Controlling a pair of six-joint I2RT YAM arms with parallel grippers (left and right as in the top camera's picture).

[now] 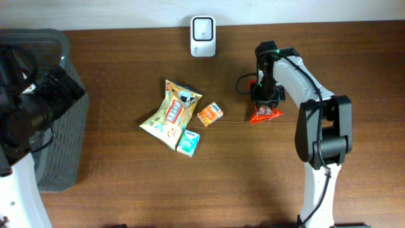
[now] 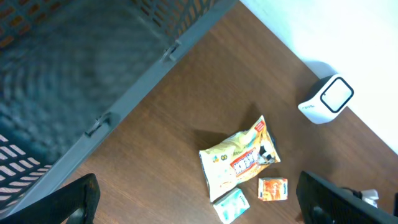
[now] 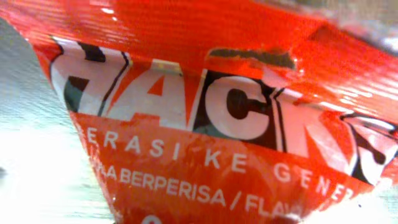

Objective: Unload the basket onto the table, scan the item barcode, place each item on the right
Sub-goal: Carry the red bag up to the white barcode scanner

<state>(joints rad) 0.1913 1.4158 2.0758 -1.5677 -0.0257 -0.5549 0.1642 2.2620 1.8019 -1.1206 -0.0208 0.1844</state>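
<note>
A red snack packet (image 1: 266, 114) lies on the table right of centre. My right gripper (image 1: 266, 95) is down on the packet's upper end. In the right wrist view the red packet (image 3: 205, 124) with its white lettering fills the frame and hides the fingers, so I cannot tell whether the jaws have closed on it. The white barcode scanner (image 1: 203, 36) stands at the back edge, and the left wrist view also shows the scanner (image 2: 328, 99). My left gripper (image 2: 205, 202) hangs open and empty high above the table at the left.
A yellow snack bag (image 1: 171, 114), a small orange box (image 1: 210, 114) and a teal box (image 1: 188, 143) lie together mid-table. A grey mesh basket (image 1: 60, 133) stands at the left edge, under the left arm.
</note>
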